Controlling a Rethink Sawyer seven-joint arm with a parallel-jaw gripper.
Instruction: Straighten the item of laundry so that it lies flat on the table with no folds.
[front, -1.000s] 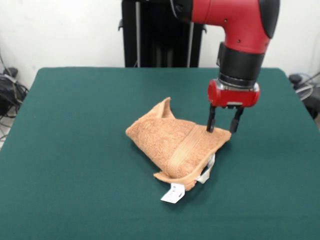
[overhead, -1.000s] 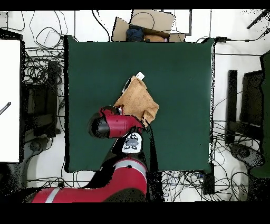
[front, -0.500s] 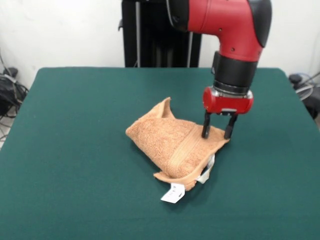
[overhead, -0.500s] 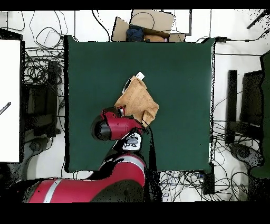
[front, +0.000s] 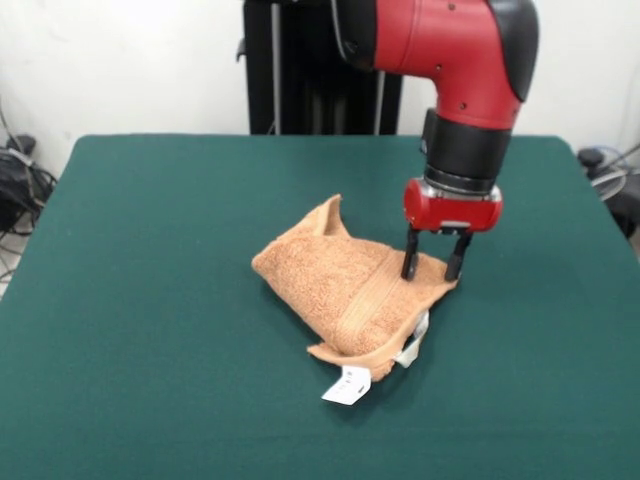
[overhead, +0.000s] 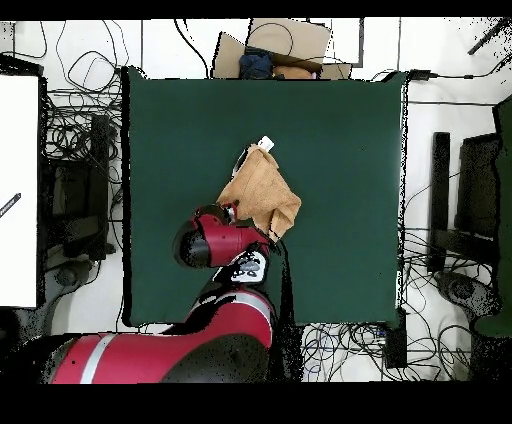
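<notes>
The towel (front: 345, 285) sits bunched near the middle of the green table (front: 150, 300), folded over itself into a rough wedge, one corner peaked up at its eleven o'clock in the front view and the woven border band running diagonally down its right half. The gripper (front: 430, 268) is right down at the towel's three o'clock corner, its two black fingers (front: 409, 258) parted almost fully, one tip planted on the terry just inside the band and the other at the very edge of the corner (no cloth is pinched between them). Two white tags: one (front: 346, 386) lies flat on the table at the towel's six o'clock, faint grey print on it too small to read; the other (front: 411, 342) pokes out from under the fold at about five o'clock, no writing legible there either. From overhead the red arm (overhead: 215, 243) covers the towel's seven o'clock corner, and a white tag (overhead: 266, 143) shows at the cloth's twelve o'clock tip.
</notes>
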